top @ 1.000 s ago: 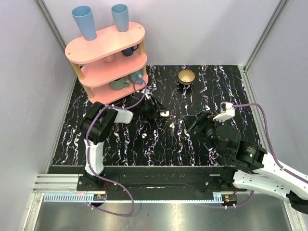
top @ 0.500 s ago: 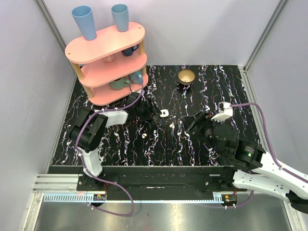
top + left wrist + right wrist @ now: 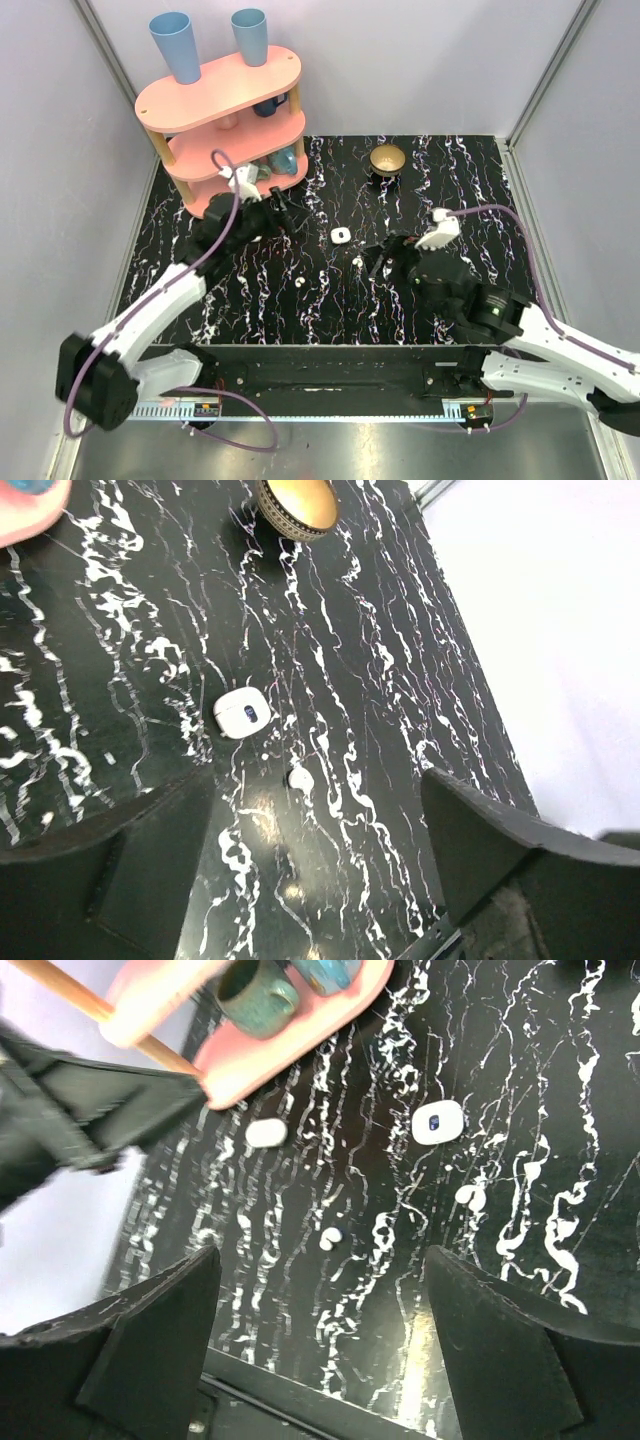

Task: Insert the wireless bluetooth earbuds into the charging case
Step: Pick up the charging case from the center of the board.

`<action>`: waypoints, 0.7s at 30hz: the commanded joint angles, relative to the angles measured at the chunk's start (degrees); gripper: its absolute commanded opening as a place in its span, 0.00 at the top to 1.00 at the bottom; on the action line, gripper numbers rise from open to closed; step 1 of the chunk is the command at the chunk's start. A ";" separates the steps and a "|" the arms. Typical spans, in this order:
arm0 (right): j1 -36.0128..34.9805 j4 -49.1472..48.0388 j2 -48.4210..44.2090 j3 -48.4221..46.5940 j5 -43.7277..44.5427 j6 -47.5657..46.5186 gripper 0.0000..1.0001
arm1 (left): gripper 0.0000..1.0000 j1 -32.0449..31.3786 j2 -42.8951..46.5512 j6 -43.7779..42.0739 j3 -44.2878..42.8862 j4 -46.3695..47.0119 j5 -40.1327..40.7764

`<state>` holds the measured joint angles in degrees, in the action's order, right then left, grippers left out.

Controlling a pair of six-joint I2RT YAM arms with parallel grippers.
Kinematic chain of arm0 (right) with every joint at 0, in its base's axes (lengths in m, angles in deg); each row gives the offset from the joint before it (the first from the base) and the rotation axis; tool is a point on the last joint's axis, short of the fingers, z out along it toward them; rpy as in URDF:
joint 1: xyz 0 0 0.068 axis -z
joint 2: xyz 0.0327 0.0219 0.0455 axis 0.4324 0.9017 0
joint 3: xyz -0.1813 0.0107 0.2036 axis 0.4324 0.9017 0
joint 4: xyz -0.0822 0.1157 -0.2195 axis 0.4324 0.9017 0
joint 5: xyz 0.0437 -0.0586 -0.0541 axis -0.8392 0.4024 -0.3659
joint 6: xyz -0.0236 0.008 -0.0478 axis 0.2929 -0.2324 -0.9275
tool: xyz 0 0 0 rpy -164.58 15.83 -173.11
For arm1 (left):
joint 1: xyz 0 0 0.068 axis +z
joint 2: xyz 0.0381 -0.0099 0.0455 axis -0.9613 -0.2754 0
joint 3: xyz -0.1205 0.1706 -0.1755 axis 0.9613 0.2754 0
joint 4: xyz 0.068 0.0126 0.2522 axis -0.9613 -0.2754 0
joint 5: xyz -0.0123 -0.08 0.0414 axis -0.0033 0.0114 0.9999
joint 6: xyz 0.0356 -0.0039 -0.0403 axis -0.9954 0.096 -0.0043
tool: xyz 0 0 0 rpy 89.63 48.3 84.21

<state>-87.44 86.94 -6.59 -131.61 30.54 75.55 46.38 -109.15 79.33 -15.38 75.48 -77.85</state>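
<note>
Plainly, left fingers point(image 3: 150, 870) and right fingers point(image 3: 140, 1350) both wide apart, empty; charging case point(image 3: 341, 235) unheld.

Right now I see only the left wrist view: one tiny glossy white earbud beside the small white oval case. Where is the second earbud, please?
Observer: The second tiny glossy white earbud lies on the black marbled table. It is toward the left arm's side of the first earbud, and nearer the arm bases than the small white oval case.
Operator: And the other arm, does it hold something?
Observer: No. The right pincer is open and empty above the table. Both earbuds and the case lie in its own camera's view.
</note>
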 commanded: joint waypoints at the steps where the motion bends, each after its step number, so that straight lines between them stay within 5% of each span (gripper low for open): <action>1: -0.05 -1.65 6.23 -4.98 -4.16 -10.52 0.07 | 0.08 1.97 11.83 -3.16 5.11 -6.25 4.15; 4: 0.39 -4.19 10.71 -8.33 -15.55 -20.45 0.01 | 0.01 3.11 21.32 -3.94 8.19 -9.06 5.21; 8: 0.91 -7.88 19.31 -12.01 -17.88 -29.33 0.00 | 0.01 3.56 30.99 -6.31 8.90 -16.62 9.25; 15: 7.94 -11.66 32.94 -16.42 -26.93 -36.99 0.00 | 0.01 3.73 41.99 -13.69 5.64 -35.51 26.72; 21: 10.58 -16.15 46.91 -23.35 -39.84 -44.01 0.00 | 0.01 3.82 44.81 -13.79 7.66 -40.63 24.74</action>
<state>-77.37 75.73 33.76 -147.94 2.12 38.97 49.87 -65.19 67.59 -7.84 40.01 -55.09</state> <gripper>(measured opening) 0.994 0.988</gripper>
